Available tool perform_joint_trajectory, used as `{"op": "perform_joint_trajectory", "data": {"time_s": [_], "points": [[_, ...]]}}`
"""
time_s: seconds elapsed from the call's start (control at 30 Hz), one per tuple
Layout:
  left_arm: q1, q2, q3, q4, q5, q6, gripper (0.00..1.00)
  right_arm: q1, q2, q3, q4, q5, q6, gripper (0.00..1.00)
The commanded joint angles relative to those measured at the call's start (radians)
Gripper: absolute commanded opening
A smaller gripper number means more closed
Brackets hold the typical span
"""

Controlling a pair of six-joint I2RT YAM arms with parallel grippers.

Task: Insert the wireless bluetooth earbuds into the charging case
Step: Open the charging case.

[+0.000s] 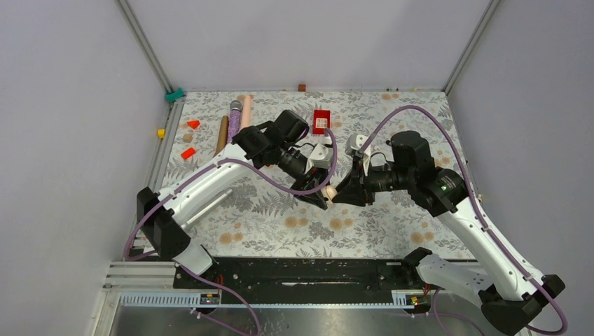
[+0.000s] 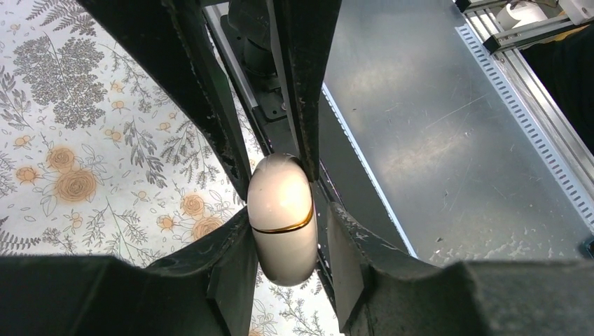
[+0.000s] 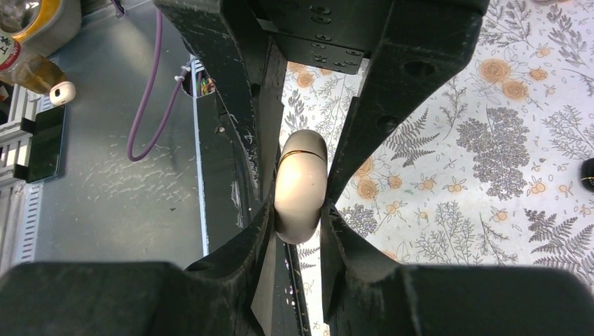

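A beige pebble-shaped charging case [image 1: 328,190] with a thin gold seam hangs closed above the floral mat, between my two grippers. In the left wrist view the charging case [image 2: 282,217] sits between the jaws of my left gripper [image 2: 287,234], which is part open around its lower end. In the right wrist view my right gripper [image 3: 300,213] pinches the opposite end of the case [image 3: 300,185] from both sides. From above, the left gripper [image 1: 319,196] and right gripper [image 1: 342,192] meet tip to tip at the case. I cannot make out the earbuds in any view.
A red box [image 1: 321,121] lies at the back of the mat. A purple microphone-like rod [image 1: 235,119], a pink cylinder [image 1: 246,108], a brown stick [image 1: 222,134] and small red blocks [image 1: 188,152] lie at the back left. A small black rounded thing [image 3: 588,173] sits on the mat.
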Motion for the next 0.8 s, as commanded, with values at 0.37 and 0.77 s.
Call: {"op": "perform_joint_trajectory", "data": {"time_s": [0.37,0.77], "points": [[-0.018,-0.003,0.011,-0.004,-0.018,-0.005,0.39,-0.011,0.007,0.024,0.034,0.037,-0.012,0.22],[-0.025,-0.018,-0.009,-0.004,-0.086,0.023,0.37,-0.011,0.03,0.07,-0.057,0.03,-0.057,0.21]]}}
